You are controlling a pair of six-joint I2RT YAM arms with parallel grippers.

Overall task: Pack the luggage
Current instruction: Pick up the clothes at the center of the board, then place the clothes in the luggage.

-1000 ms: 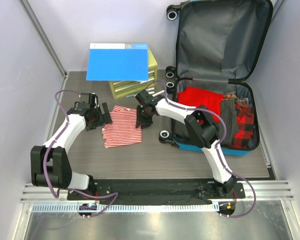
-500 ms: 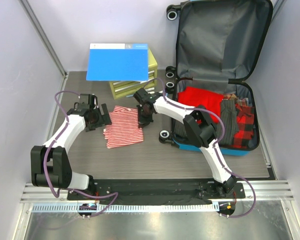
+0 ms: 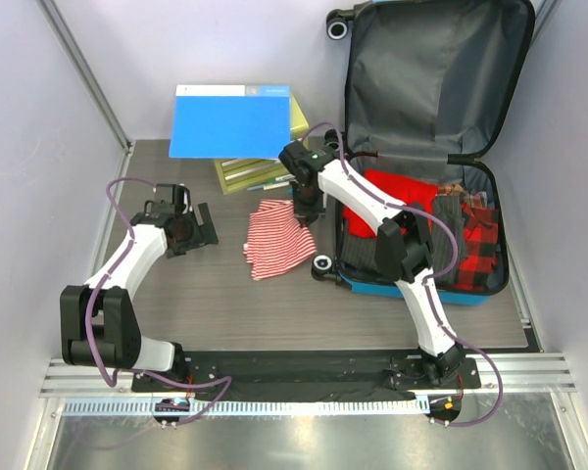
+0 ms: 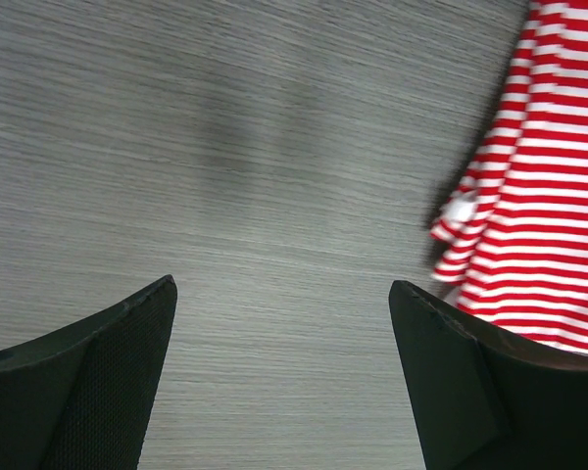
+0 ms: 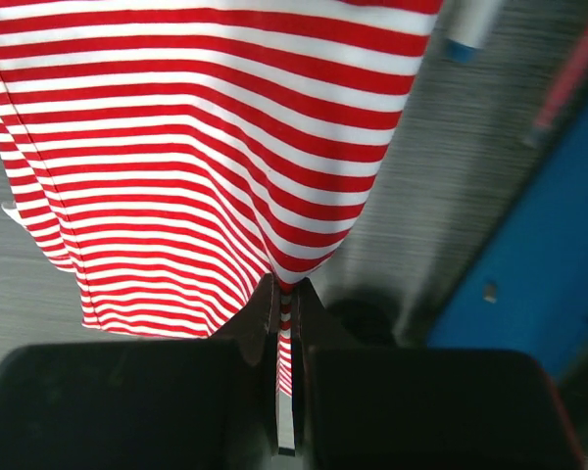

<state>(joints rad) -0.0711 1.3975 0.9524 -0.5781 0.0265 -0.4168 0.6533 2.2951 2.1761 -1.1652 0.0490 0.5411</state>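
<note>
Bright, even light; wrist views perhaps motion-blurred.

You are looking into a lab robot cell. Plain pale walls [image 3: 29, 147] close in a small grey wood-grain table [image 3: 274, 313], with a bare metal post [image 3: 83, 73] running up one corner. The left arm [image 3: 137, 257] and right arm [image 3: 426, 313] are bolted to a black plate [image 3: 304, 367] on an aluminium rail [image 3: 539, 370]. Purple cables [image 3: 112, 192] loop loose along them, and sheet steel [image 3: 294, 441] lies at the near edge
</note>
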